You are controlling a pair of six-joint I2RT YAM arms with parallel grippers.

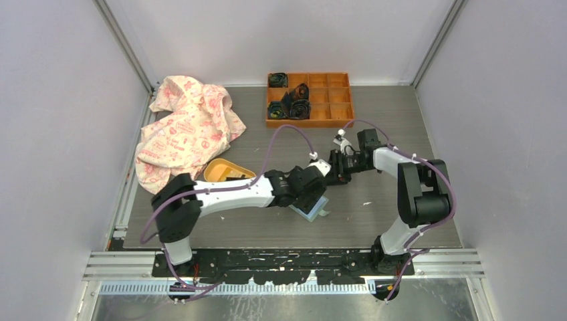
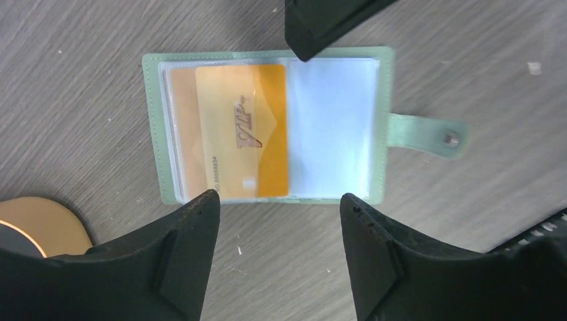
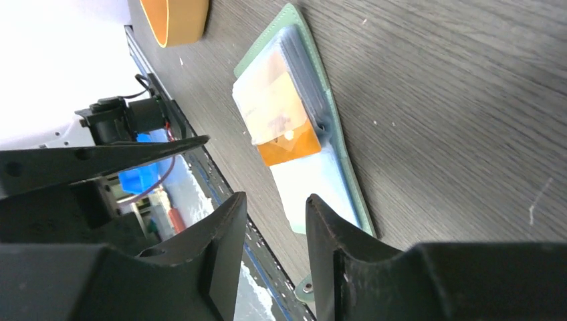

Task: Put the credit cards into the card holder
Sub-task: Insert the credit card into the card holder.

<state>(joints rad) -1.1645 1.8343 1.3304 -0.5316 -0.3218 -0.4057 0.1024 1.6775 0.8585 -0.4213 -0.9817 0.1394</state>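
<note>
From above, the grey wood-grain table carries a pink-patterned cream cloth at the far left and an orange compartment tray at the far middle. A yellow-orange oval dish sits beside the left arm. The left gripper hangs over the pale mint-green folding card holder at the near middle, with the right gripper just beyond it.

The left wrist view shows the left gripper's jaws spread wide and empty above the holder. The holder lies open and flat, its snap strap pointing right. An orange-gold plastic card lies partly in a clear sleeve.

The right wrist view shows the right gripper's jaws slightly apart, holding nothing, near the holder.
</note>
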